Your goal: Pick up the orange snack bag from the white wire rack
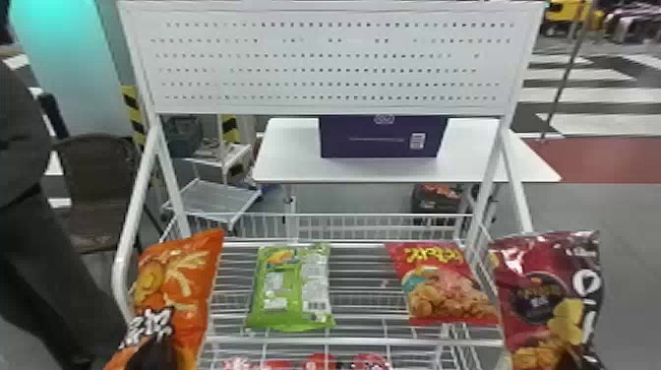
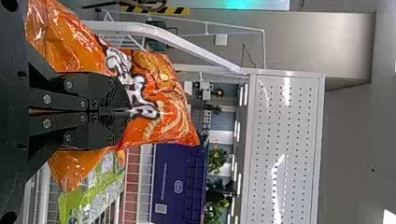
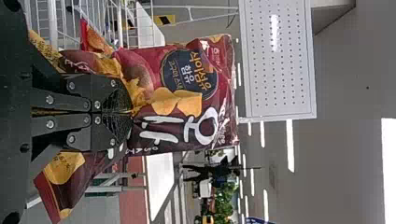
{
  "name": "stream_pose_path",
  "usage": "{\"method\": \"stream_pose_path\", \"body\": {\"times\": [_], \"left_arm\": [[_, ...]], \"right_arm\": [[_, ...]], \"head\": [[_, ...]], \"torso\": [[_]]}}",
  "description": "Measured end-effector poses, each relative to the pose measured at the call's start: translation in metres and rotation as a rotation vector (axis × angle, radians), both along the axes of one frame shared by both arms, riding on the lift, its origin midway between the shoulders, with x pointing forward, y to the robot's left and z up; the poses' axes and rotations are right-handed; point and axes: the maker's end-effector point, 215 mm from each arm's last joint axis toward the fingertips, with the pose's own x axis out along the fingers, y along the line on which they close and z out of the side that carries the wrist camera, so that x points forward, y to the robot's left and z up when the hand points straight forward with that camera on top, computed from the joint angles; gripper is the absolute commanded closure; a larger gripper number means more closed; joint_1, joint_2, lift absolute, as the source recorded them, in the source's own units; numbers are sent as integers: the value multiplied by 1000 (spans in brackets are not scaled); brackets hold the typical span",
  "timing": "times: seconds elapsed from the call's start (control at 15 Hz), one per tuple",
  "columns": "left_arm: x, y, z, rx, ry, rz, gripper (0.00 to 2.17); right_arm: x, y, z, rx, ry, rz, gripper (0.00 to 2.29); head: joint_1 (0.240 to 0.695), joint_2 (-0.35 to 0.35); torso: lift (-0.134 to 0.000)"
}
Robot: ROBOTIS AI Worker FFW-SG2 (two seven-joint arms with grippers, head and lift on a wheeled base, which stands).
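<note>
At the rack's left side in the head view, the orange snack bag (image 1: 189, 285) stands upright, with my left gripper (image 1: 153, 352) at its lower part. The left wrist view has the left gripper (image 2: 128, 111) shut on the orange bag (image 2: 161, 98), its film bulging out on both sides of the fingers. My right gripper (image 1: 565, 361) is at the right, low on a dark red snack bag (image 1: 531, 275). In the right wrist view the right gripper (image 3: 130, 112) is shut on that dark red bag (image 3: 144, 70). Between the two bags lies the white wire rack (image 1: 354, 340).
On the rack's shelf lie a green bag (image 1: 290, 288) and a red snack bag (image 1: 442, 285). Red packages (image 1: 319, 363) sit on a lower level. Slanted white posts (image 1: 140, 206) flank the shelf below a perforated panel (image 1: 334, 59). Behind stands a table (image 1: 290, 147) with a purple box (image 1: 381, 138).
</note>
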Motion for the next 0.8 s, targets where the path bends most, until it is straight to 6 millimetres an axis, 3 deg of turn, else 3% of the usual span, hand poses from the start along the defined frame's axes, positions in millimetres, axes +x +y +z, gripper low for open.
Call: {"method": "stream_pose_path", "body": {"times": [0.8], "left_arm": [[-9,0,3,12,-15,2,1889]], "right_arm": [[-2,1,0,-2,1,5,2098]], "head": [[499,0]], "torso": [[0]]}}
